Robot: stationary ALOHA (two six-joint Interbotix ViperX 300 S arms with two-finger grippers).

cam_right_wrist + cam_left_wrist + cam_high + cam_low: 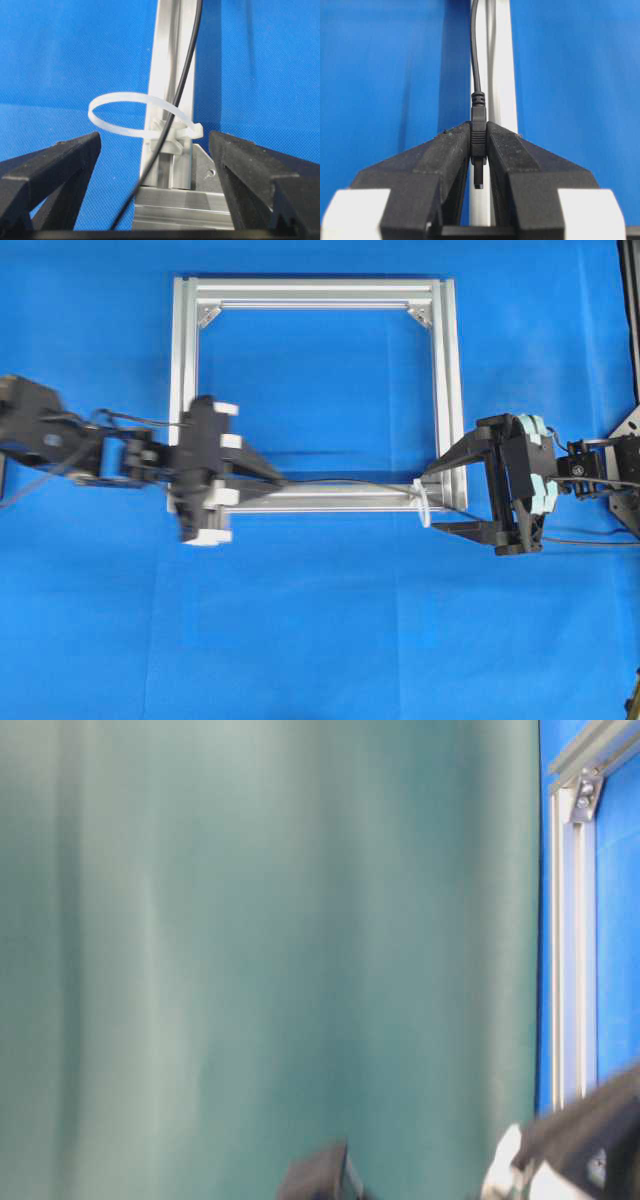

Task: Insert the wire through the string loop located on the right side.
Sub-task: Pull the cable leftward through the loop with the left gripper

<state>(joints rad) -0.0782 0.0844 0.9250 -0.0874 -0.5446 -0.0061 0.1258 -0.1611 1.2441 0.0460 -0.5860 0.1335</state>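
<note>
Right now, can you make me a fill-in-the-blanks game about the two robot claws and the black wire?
1. The left gripper is shut on the wire's ____.
2. The right gripper has its jaws wide ____.
3. The string loop is fixed to the silver ____.
4. The wire and the frame lie on a ____ cloth.

Missing words: plug; open; frame; blue
</note>
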